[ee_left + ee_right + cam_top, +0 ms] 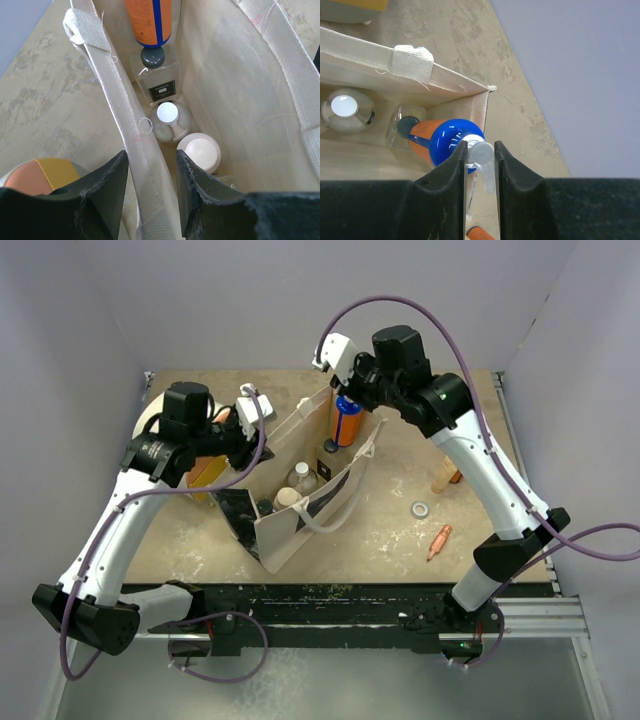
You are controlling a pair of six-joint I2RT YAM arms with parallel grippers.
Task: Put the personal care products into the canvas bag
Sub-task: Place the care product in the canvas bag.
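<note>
The cream canvas bag [300, 525] stands open mid-table. My left gripper [250, 432] [151, 157] is part open astride its left rim. My right gripper [345, 390] [480, 150] is shut on the clear pump head [481, 152] of an orange bottle with a blue top [346, 422] [445, 142] [147, 20], which hangs into the bag's far end. Inside the bag are a clear bottle with a black cap [160, 82] [406, 125], a round silver-topped bottle [169, 120] [345, 107] and a white-capped bottle [200, 152]. A beige bottle [446, 475] stands on the table to the right.
A big white drum with an orange end [208, 472] [35, 175] lies left of the bag, under my left arm. A small orange tube [438, 540] and a grey ring [420, 509] lie on the table right of the bag. Walls close in on three sides.
</note>
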